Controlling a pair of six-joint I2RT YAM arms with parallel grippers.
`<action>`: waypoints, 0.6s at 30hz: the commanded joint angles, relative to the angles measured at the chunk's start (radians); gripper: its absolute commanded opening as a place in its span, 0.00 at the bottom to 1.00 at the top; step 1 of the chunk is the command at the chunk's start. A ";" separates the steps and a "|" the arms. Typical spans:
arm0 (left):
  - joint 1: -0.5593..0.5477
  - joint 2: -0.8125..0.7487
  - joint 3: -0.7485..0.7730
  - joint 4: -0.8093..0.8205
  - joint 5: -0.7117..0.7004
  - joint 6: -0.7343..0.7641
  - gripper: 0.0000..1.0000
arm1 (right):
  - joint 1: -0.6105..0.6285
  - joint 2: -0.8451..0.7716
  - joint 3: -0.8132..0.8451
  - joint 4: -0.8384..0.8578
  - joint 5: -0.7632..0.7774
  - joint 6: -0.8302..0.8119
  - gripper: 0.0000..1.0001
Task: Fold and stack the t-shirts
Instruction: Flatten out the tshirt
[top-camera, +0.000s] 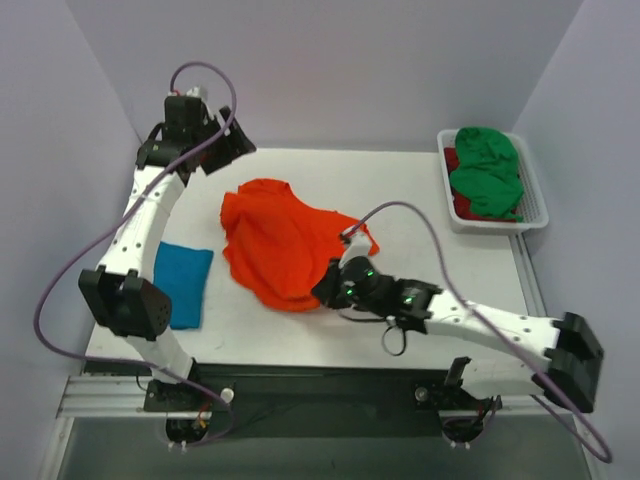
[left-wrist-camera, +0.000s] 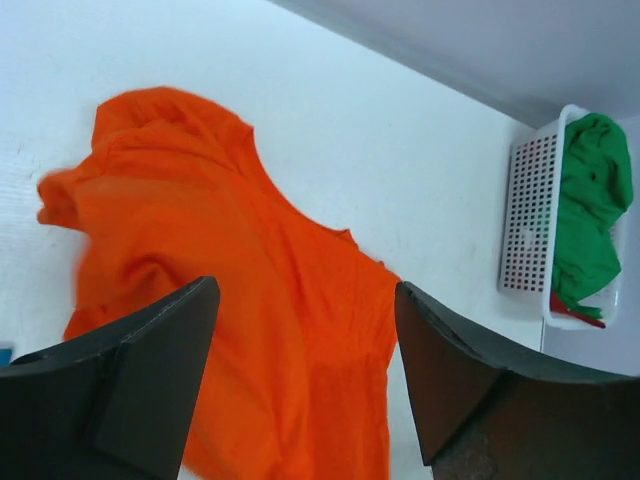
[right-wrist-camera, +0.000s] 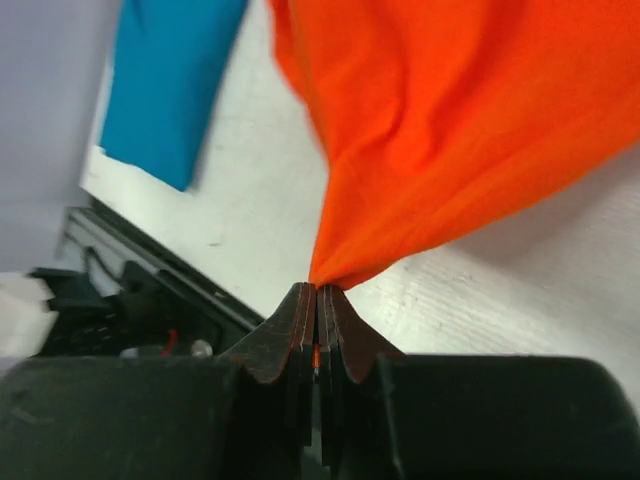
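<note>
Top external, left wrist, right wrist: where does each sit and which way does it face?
Top external: above and behind the bases, looking down on the table; both arms, left gripper, right gripper show.
Left wrist: raised far left, facing across the orange t-shirt toward the basket; own open fingers show.
Right wrist: raised above the table, facing its near left edge; fingers shut on the orange t-shirt.
Shared: orange t-shirt in all; teal t-shirt in top and right wrist.
</note>
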 joint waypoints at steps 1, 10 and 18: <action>0.002 -0.112 -0.096 -0.034 -0.032 0.044 0.83 | 0.053 0.257 0.066 0.267 0.145 -0.017 0.00; -0.035 -0.493 -0.679 0.124 -0.072 0.004 0.81 | 0.049 0.512 0.143 0.279 0.001 -0.041 0.62; -0.301 -0.620 -1.055 0.199 -0.200 -0.048 0.69 | -0.371 0.132 -0.051 0.074 -0.053 -0.071 0.73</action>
